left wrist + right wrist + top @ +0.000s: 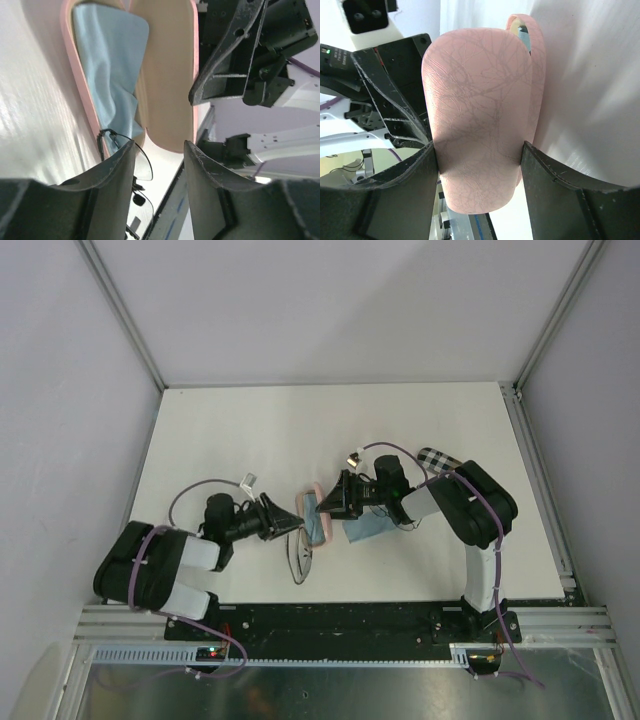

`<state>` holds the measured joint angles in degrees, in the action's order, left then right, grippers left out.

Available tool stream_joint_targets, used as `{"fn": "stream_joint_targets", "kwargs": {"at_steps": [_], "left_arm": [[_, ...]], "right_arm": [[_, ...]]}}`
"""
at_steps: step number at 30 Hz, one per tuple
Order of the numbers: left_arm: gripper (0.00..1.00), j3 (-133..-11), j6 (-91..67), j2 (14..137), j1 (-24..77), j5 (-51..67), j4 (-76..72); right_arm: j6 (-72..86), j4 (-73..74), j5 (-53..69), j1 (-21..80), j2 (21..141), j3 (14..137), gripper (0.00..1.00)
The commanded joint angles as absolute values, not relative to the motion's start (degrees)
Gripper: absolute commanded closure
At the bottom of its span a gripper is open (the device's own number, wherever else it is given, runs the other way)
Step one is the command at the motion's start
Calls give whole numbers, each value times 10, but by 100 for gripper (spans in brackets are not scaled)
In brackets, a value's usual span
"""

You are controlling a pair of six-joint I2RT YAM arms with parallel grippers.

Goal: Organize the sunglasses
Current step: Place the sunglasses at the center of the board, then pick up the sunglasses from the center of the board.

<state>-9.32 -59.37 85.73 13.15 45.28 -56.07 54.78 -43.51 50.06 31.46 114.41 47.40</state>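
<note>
Sunglasses (299, 558), wire-rimmed, lie on the desk (240, 430) at six o'clock from the open pink case (311, 488). The left fingers (112, 175) stand apart just beside them; the right fingers (400, 190) clamp its lid (480, 110).

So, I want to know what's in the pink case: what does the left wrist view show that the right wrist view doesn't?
Left wrist only: the open case's beige inside, the blue cloth spread in it, and wire glasses next to the left fingers. Right wrist only: the case's pink outer shell, clamped between the right fingers; of the cloth it shows just a sliver. Both: the case and the other arm's fingers.
</note>
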Motion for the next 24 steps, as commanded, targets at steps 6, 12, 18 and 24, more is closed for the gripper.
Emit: {"fn": "stream_joint_targets", "kwargs": {"at_steps": [6,12,18,24], "left_arm": [[33,-191,-395,668,180,246,-107],[1,-234,-394,621,278,113,28],[1,-269,-432,655,399,-6,100],[0,-297,-454,663,442,-89,157]], "right_arm": [[530,-440,502,310,1129,485,52],[537,-453,505,309,1133,485,51],[546,-469,515,309,1139,485,52],[547,-474,522,309,1140,485,52]]}}
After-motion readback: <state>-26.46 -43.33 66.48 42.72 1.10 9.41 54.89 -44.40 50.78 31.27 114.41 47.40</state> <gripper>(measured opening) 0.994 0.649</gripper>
